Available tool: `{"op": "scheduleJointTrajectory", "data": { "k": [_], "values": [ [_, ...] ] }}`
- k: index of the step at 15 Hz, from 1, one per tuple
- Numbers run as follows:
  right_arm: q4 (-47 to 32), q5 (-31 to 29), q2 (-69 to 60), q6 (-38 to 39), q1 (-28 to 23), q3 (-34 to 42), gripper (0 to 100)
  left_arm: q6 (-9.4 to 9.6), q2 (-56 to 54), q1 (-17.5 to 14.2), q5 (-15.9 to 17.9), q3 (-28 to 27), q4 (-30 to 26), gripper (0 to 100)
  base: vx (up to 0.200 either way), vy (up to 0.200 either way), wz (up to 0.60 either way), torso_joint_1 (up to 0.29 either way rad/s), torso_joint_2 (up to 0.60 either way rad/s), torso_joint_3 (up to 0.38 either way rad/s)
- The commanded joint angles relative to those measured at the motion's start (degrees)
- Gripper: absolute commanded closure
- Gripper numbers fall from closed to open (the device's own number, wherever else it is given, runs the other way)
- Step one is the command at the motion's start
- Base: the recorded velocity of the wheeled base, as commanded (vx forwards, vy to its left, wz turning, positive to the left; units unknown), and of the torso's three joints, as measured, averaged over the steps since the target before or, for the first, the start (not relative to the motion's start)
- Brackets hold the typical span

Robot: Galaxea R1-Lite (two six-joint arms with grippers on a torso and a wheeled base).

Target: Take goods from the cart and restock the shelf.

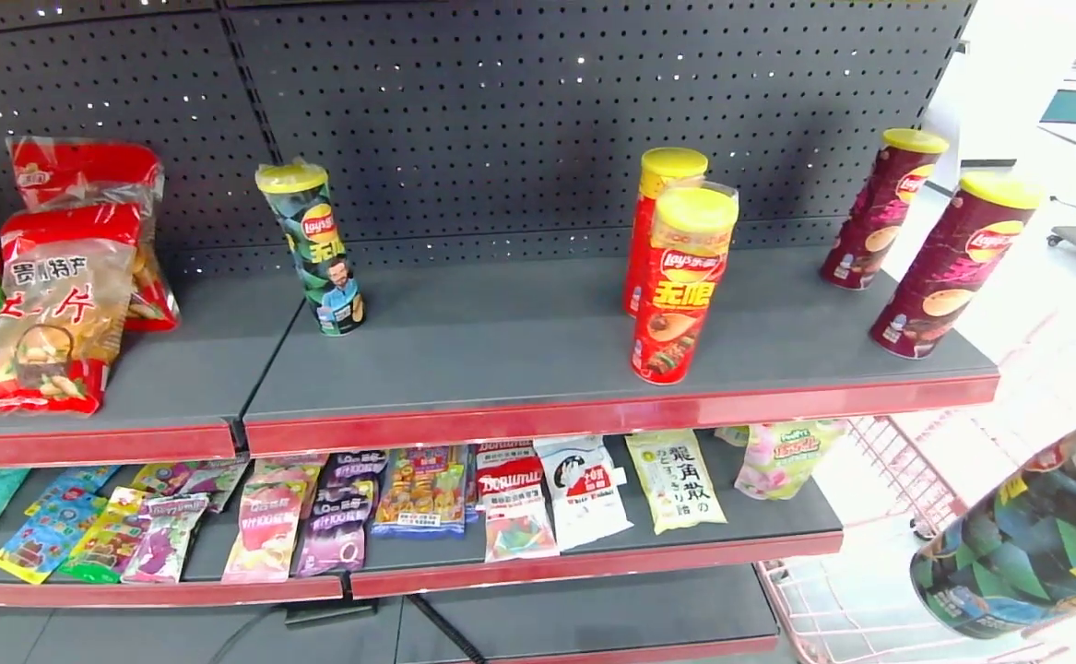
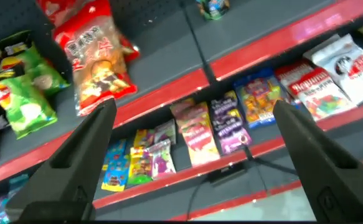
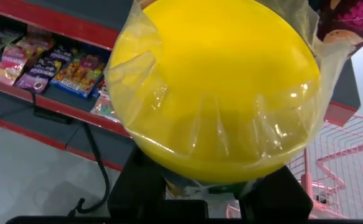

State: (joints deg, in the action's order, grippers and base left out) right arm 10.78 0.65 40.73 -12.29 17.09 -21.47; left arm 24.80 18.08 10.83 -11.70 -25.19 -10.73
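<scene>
While left gripper point(image 2: 193, 109) gapes, right gripper point(image 3: 209, 191) clamps can point(image 3: 221, 81).

The right gripper point(image 3: 209, 196) clamps a can point(image 3: 218, 93), its yellow lid under clear film, between black fingers point(image 3: 141, 186). Behind the can are a red-edged shelf point(image 3: 56, 23), snack packets point(image 3: 75, 68) and a purple can point(image 3: 349, 18). A pink cart point(image 3: 306, 183) stands beside it, and a cable point(image 3: 97, 168) lies below.

On your upper shelf point(image 1: 501, 332), 1 can point(image 1: 314, 247) stands left of 4 cans point(image 1: 685, 286), bags point(image 1: 58, 304) farthest left; packets point(image 1: 427, 498) line the lower shelf point(image 1: 750, 527).
</scene>
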Motion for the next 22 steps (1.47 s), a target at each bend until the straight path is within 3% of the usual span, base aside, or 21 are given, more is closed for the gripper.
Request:
{"op": "scheduleJointTrajectory", "data": {
  "k": [1, 4, 10, 14, 22],
  "values": [
    [0.0, 0.0, -0.9, 0.0, 0.0, 0.2, 100, 0.17, 0.4, 0.0, 0.0, -0.5, -0.1, 0, 0.200, 0.000, 0.00, 0.002, 0.00, 0.002],
    [0.0, -0.1, -1.1, 0.0, 0.0, 0.1, 100, 2.71, 0.0, 0.1, 0.1, -0.4, -0.1, 0, 0.133, 0.000, 0.00, 0.005, 0.00, 0.002],
    [-0.1, -0.4, -3.3, 0.0, -0.2, 1.2, 100, 2.71, -1.4, 0.1, 0.0, -1.7, -0.1, 0, 0.000, 0.000, 0.00, 0.000, 0.00, 0.000],
    [-0.1, -0.2, -4.1, 0.1, -0.1, 0.8, 100, 2.71, -1.2, 0.1, 0.2, -2.1, -0.1, 0, 0.000, 0.150, 0.00, 0.003, 0.00, 0.001],
    [-0.2, -0.6, -9.3, 0.5, -0.4, 6.5, 100, 2.36, -1.8, 0.2, 0.2, -2.0, -0.1, 0, 0.000, 0.000, 0.00, 0.000, 0.00, 0.000]
  ]
}}
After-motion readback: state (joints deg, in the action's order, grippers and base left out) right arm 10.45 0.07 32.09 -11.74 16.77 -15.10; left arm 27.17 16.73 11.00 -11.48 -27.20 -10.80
